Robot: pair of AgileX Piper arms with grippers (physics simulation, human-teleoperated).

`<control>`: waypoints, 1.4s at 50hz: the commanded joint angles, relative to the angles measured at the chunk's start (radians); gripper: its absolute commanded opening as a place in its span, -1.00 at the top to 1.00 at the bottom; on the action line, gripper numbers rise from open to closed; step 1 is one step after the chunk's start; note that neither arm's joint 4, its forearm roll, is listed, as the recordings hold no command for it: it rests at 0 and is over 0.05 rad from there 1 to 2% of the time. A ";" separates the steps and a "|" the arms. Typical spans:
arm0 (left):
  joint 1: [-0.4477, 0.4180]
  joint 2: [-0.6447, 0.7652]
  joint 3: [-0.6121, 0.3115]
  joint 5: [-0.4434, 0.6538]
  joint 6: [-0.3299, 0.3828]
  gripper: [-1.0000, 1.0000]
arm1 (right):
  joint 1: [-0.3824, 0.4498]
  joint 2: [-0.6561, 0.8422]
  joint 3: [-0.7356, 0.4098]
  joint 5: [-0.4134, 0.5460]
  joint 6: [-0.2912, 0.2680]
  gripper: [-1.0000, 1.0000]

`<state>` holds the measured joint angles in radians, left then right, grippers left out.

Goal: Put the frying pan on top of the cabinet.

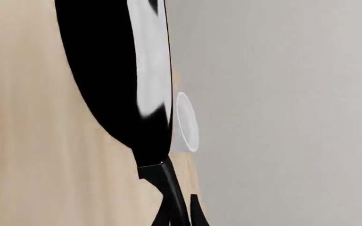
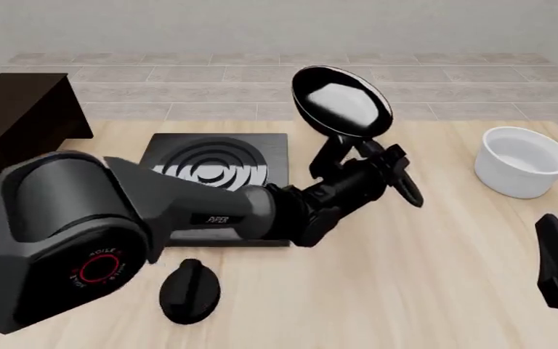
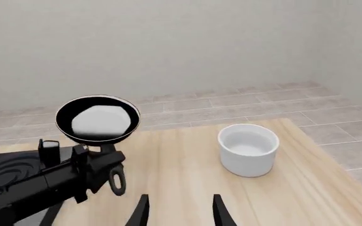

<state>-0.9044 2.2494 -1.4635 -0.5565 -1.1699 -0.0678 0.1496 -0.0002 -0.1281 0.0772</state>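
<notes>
Closest to the front camera bulks the left arm's glossy black shoulder, its forearm reaching out over the tabletop to the left gripper (image 2: 371,169), whose fingers are pinched on the handle of the frying pan (image 2: 342,102). That pan is held up in the air over the middle of the tabletop, tipped nearly on edge, its glossy inside throwing back a pale glare; the thin handle's loop end hangs down beside the fingers.

To finish well, I would judge the arm should swing the pan across toward the cabinet (image 2: 17,120) at the tabletop's far left corner, keep it higher than the flat top all the way, level it before lowering, and let go only once the base sits flat. A grip on so thin a handle may let the round pan swing, so slow wrist turns seem wise.

Other things stay clear: the black stove plate (image 2: 219,163) with silver rings, an oval knob (image 2: 189,291) near the front edge, and a smooth white bowl (image 2: 522,161) at the right edge. From its wrist view, the right gripper (image 3: 179,212) appears spread and empty, though only the fingertips show.
</notes>
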 commanded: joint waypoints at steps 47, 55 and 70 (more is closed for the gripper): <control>0.495 -0.496 0.302 -0.097 0.061 1.00 | 0.016 -0.034 0.000 0.036 -0.015 -1.00; 0.532 -0.522 0.335 -0.128 0.029 1.00 | 0.018 -0.032 0.000 0.035 -0.019 -1.00; 0.636 -0.562 0.386 -0.130 -0.026 1.00 | 0.021 -0.024 0.000 0.028 -0.021 -1.00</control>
<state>-0.3385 1.7376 -1.0969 -0.6692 -1.1735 -0.0490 0.1193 -0.0005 -0.0939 0.0577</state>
